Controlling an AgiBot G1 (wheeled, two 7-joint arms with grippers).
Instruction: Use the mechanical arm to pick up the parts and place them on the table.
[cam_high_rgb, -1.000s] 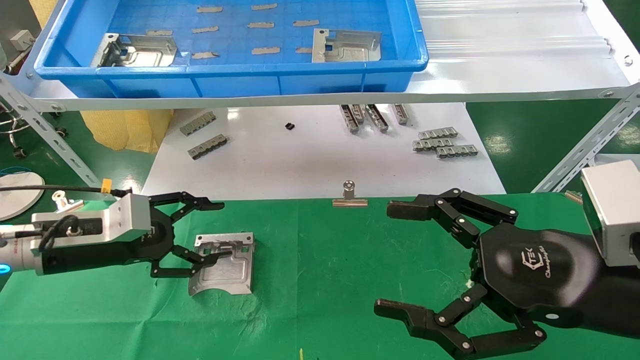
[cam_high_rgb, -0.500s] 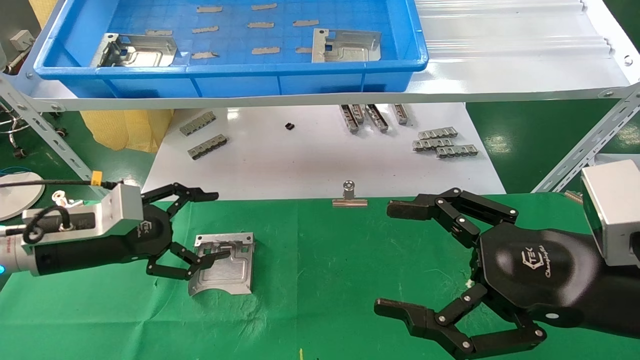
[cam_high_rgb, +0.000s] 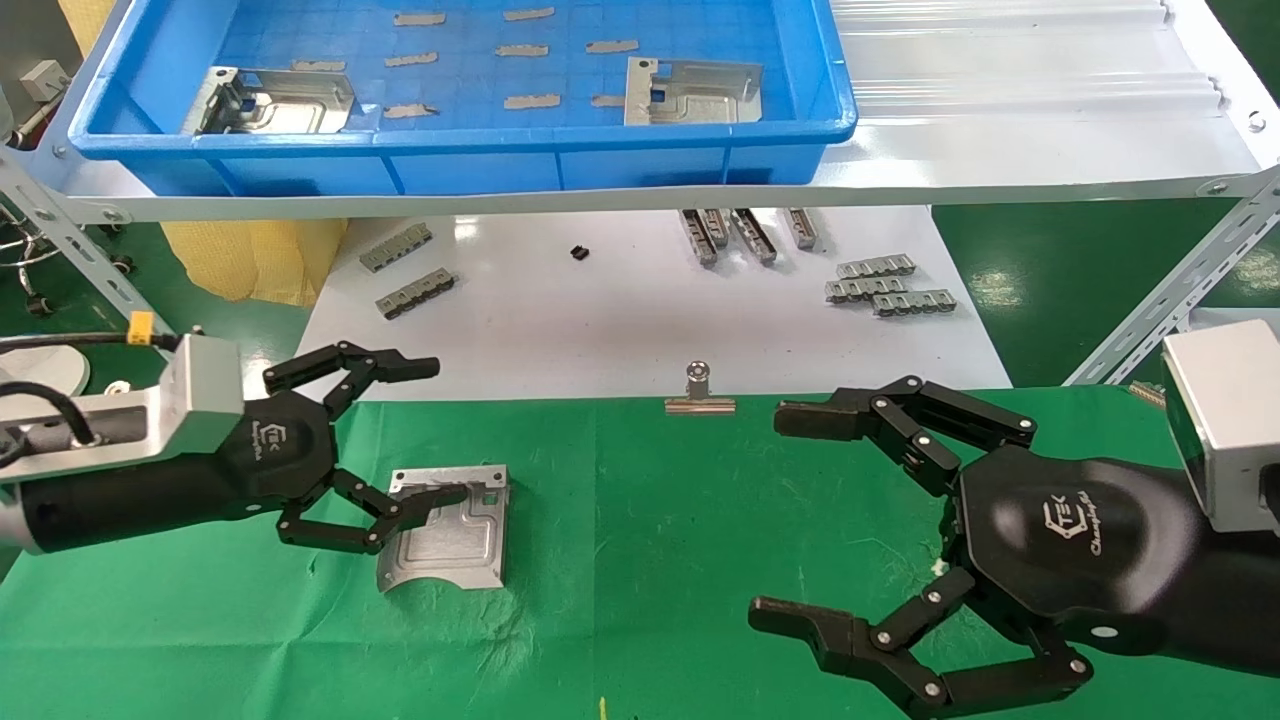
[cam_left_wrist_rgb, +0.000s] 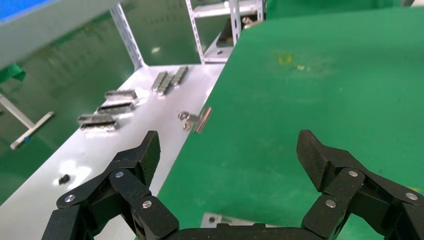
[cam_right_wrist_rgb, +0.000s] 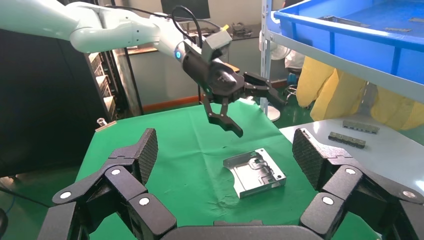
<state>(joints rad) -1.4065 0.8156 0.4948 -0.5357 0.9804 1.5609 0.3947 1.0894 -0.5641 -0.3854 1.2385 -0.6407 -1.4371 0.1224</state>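
One silvery stamped part lies flat on the green table, also seen in the right wrist view. My left gripper hangs open just above and to the left of this part. Its lower finger crosses the part's near-left edge in the head view, clear of the metal. The left wrist view shows the open gripper with green cloth and the part's edge between the fingers. Two more parts rest in the blue tray. My right gripper stays open and empty over the table's right side.
Beyond the cloth's far edge lies a white board with grey slotted strips. A silver binder clip grips the cloth edge. Slanted metal shelf struts flank the workspace, and the shelf overhangs the board.
My left gripper has risen and drawn back to the left, off the part, which stays where it lay on the cloth. The right arm has not moved.
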